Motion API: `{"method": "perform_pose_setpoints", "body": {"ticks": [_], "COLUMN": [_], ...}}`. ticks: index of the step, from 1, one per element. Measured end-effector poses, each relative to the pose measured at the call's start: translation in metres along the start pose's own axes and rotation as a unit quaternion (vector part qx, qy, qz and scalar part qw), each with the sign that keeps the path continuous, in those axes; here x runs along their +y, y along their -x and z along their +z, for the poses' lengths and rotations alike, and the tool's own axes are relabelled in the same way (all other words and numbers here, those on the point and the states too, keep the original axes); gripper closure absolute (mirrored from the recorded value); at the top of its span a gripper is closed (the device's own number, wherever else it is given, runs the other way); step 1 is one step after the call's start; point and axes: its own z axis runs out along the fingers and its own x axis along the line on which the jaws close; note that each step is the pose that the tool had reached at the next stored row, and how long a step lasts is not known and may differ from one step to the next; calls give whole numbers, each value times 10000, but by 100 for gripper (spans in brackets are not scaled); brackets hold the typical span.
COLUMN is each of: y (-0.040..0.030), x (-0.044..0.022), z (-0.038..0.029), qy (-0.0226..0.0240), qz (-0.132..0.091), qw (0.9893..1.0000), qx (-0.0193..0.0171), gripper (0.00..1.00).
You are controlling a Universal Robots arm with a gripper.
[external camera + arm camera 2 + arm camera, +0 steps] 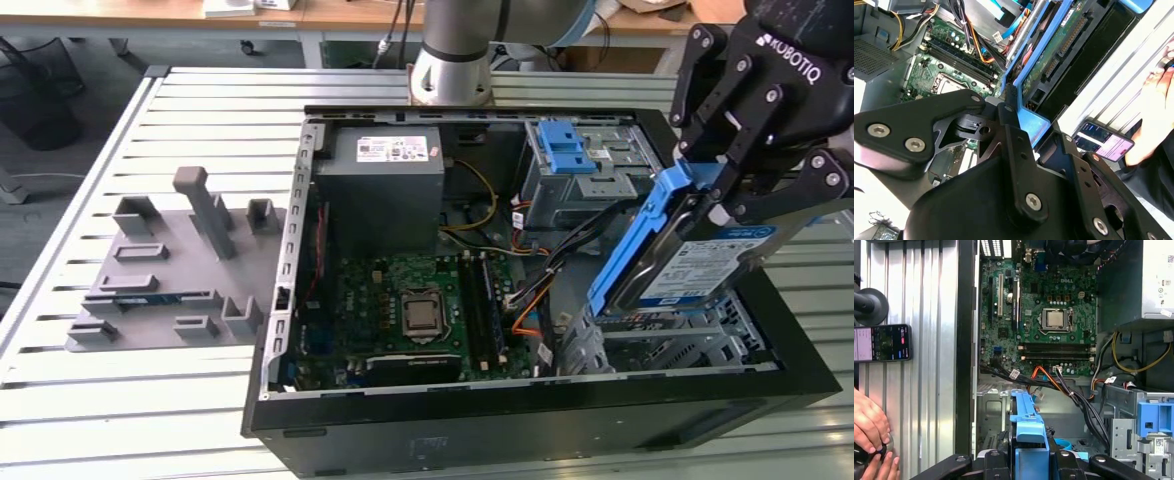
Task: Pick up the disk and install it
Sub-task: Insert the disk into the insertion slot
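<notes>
The disk [683,262], silver with a white-and-blue label and blue rails, hangs tilted on edge over the open computer case [534,420], at the exterior view's right. My black gripper [717,198] is shut on its upper end. The disk's lower end sits just above the metal drive bay [667,345] at the case's front corner. In the first wrist view the disk's blue rail [1026,422] runs out from between the gripper [1029,460] fingers. The second wrist view shows the disk's green circuit-board underside [1054,55] with the blue rail beside it.
Inside the case are the motherboard [414,300], a grey power-supply box [387,165], a grey cage with a blue latch [574,155] and loose cables [1074,395]. A grey fixture plate [174,270] lies at the exterior view's left. A person's hand [869,425] and a phone [881,342] rest beside the case.
</notes>
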Motion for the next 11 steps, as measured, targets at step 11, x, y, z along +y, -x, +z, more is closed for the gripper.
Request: {"method": "perform_pose_setpoints", "body": {"ticks": [11], "y": [-15], "x": [-9], "z": [2], "qy": [0], "qz": [72], "qw": [10000], "qx": [0], "gripper": [64]}}
